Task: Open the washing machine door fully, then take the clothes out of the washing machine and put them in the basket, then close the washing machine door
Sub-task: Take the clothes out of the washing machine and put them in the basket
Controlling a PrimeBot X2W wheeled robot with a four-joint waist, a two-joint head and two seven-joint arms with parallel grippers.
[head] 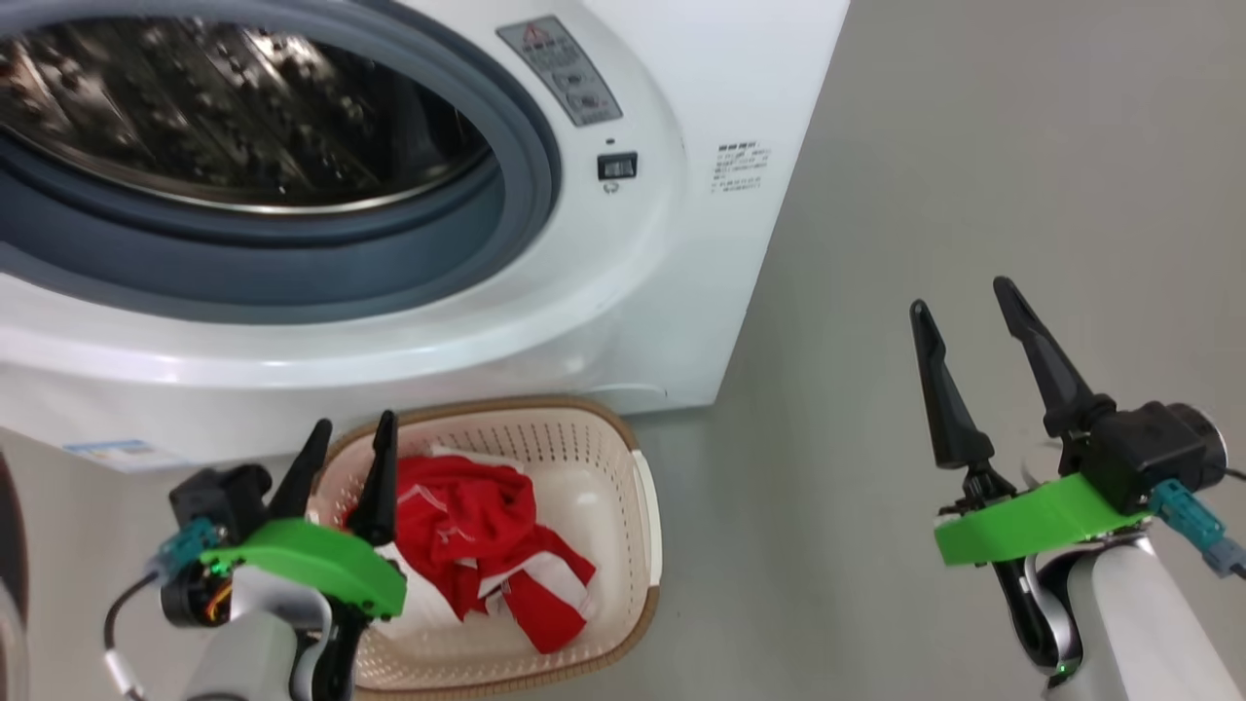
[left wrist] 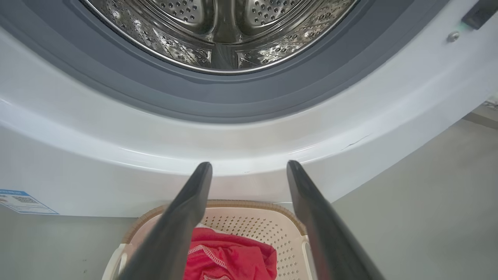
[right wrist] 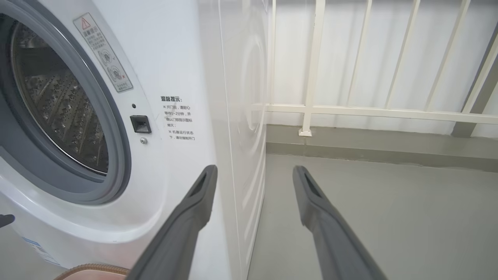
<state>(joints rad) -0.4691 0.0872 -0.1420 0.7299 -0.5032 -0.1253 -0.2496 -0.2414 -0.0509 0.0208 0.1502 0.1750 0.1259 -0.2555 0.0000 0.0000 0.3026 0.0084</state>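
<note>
1. Nearest me, in front of the washing machine (head: 681, 292), the left gripper (head: 354, 421) hovered over the near left rim of the basket. Its two dark fingers were spread wide with nothing between them, and the tips pointed at the machine's lower front.
2. Past the machine's right front corner, the right gripper (head: 960, 295) hung over the grey floor (head: 925, 146), its fingers likewise splayed wide and empty.
3. Left of the machine's front, I saw a dark curved sliver (head: 10, 565) at the picture's edge. I could not tell whether it was the door.
4. The basket (head: 584, 458) sat on the floor at the foot of the machine, below the round opening. I could not tell whether it touched the front panel.
5. The clothes (head: 467, 526) lay crumpled in one pile inside the basket, red with white trim.
6. On the machine's front, the grey rubber ring (head: 292, 263) framed the uncovered opening, and the perforated steel drum (head: 224, 107) showed through it.
7. Right of that opening were a warning sticker (head: 560, 68) and a small black latch socket (head: 616, 166).
8. Beyond the machine's right side, a white railing (right wrist: 311, 70) stood at the far edge of the floor.
</note>
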